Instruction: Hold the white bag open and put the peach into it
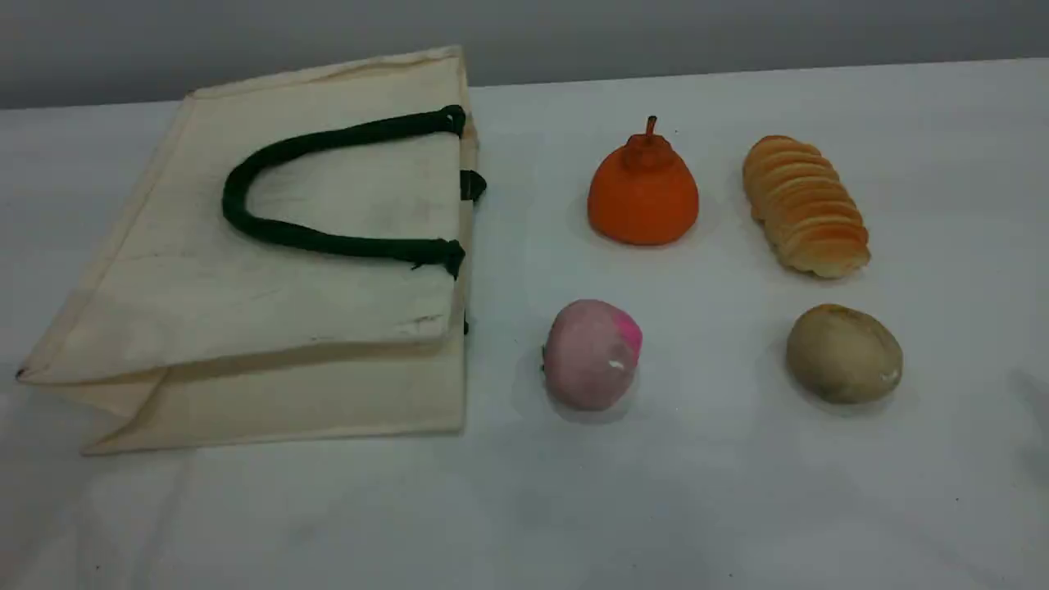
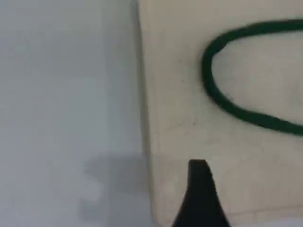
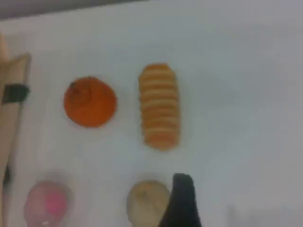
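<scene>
The white bag lies flat on its side at the table's left, its mouth facing right. One dark green handle rests on its upper side. The pale pink peach sits on the table just right of the bag's mouth. No arm shows in the scene view. In the left wrist view one black fingertip hovers over the bag near its handle. In the right wrist view one fingertip hangs over the tan lump, and the peach is at the lower left. Nothing shows in either grip.
An orange pear-shaped fruit stands behind the peach. A ridged bread roll lies at the back right, with a brownish potato-like lump in front of it. The white table ends at a grey wall.
</scene>
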Controlling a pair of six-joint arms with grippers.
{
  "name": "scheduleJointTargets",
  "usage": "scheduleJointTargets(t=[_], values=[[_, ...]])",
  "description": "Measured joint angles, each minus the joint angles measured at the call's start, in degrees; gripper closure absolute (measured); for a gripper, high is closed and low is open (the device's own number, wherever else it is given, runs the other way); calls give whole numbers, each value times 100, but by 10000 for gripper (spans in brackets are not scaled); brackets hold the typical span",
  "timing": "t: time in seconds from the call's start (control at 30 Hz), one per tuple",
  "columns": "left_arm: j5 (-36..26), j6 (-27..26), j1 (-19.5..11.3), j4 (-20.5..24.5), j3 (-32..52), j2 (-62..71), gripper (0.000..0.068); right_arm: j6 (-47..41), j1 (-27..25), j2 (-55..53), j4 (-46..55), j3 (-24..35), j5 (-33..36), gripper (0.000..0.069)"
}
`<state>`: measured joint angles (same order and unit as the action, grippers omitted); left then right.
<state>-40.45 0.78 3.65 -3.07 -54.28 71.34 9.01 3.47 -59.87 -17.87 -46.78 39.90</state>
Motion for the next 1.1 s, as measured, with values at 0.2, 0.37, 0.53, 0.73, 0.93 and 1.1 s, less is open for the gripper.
scheduleJointTargets(t=[0.2,0.37,0.53,0.73,0.93,1.1], values=[[16,0,0,-10,-483,1021,207,0,0,-84,0,0,64,153],[25,90,0,-57,-780,1759,207,11,0,-109,0,0,-27,153],[40,115,0,-57,-1138,2407,206,11,0,-432,0,-177,-17,153],[17,119,0,-57,-1539,3039,206,11,0,-920,0,-449,20,153],[68,119,0,-57,-1890,3607,206,11,0,-1361,0,-454,-24,153],[79,125,0,-246,-2215,4130,206,11,0,-1624,0,-454,-108,153]])
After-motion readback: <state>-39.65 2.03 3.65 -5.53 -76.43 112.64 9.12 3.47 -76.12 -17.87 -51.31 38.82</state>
